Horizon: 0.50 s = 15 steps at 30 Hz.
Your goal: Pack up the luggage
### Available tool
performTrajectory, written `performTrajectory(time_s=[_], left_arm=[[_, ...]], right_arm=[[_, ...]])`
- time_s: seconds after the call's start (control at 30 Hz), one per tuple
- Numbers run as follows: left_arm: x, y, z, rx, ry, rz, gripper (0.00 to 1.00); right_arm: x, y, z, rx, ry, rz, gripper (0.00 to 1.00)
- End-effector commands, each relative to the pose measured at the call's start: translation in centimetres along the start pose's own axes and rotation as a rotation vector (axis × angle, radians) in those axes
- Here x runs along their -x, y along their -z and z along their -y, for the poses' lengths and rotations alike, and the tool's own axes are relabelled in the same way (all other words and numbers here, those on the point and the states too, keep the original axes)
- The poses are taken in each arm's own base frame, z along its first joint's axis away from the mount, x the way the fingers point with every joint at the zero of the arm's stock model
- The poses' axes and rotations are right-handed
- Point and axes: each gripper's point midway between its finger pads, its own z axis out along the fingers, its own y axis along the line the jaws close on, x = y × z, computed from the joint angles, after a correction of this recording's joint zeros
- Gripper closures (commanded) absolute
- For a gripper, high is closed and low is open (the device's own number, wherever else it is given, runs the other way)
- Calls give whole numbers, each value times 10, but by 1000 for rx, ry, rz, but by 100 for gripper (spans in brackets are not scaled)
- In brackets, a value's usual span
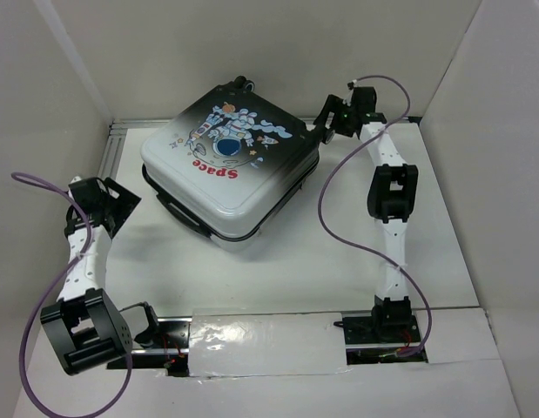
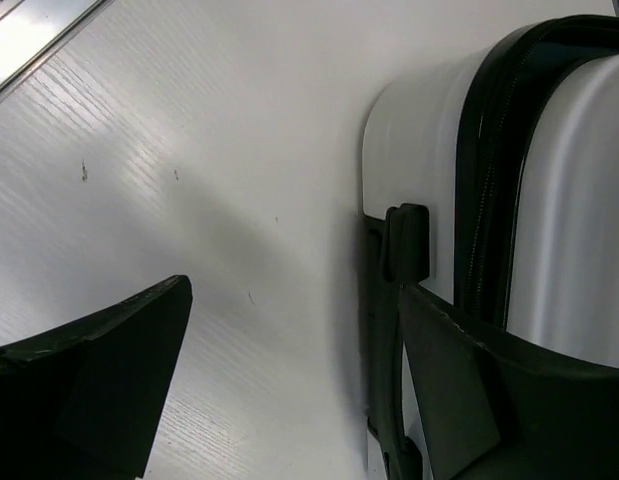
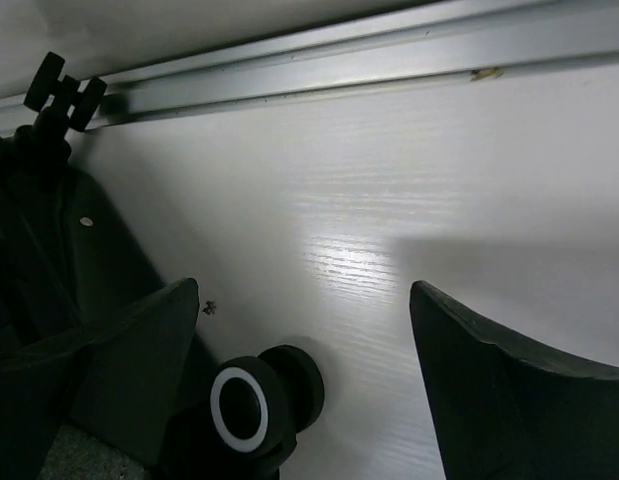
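Observation:
The luggage [image 1: 230, 170] lies flat and closed on the table, its astronaut print and red "Space" facing up. My left gripper [image 1: 128, 200] is open and empty just left of its side. In the left wrist view the white shell [image 2: 569, 200], its black zip seam and black side handle [image 2: 407, 240] sit beside the gripper [image 2: 291, 290]. My right gripper [image 1: 321, 122] is open and empty at the case's back right corner. In the right wrist view the gripper [image 3: 304, 290] hovers by a black wheel [image 3: 254, 400]; a second wheel [image 3: 64, 90] shows at the top left.
An aluminium rail [image 3: 389, 60] runs along the table's back edge [image 1: 130, 126]. White walls enclose the table at the back and both sides. Purple cables [image 1: 334, 205] hang from both arms. A taped white strip [image 1: 269, 335] lies between the arm bases.

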Motion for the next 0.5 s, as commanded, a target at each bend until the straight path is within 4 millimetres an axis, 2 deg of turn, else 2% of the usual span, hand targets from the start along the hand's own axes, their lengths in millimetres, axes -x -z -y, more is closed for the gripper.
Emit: performTrajectory(time_s=[0.0, 0.03, 0.07, 0.13, 0.17, 0.23, 0.27, 0.43, 0.47], left_arm=[[21, -5, 11, -19, 27, 78, 3], [20, -8, 9, -6, 28, 77, 3], [18, -11, 7, 2, 37, 66, 3], [20, -11, 8, 7, 32, 81, 3], [15, -15, 3, 20, 32, 65, 3], [15, -18, 3, 21, 32, 64, 3], [14, -21, 3, 23, 32, 61, 3], [3, -32, 3, 34, 19, 22, 3], [3, -38, 1, 64, 9, 27, 3]], right_arm=[[17, -9, -17, 106, -47, 64, 8], [14, -12, -18, 123, -56, 58, 8], [3, -21, -15, 142, -70, 38, 14], [-9, -28, -27, 214, -60, 7, 17], [-25, -40, -30, 231, -48, -24, 20], [-37, -48, -35, 230, -15, -43, 23], [-53, -57, -42, 230, 24, -64, 23], [-84, -66, -53, 221, 112, -115, 24], [-96, -68, -53, 220, 121, -140, 26]])
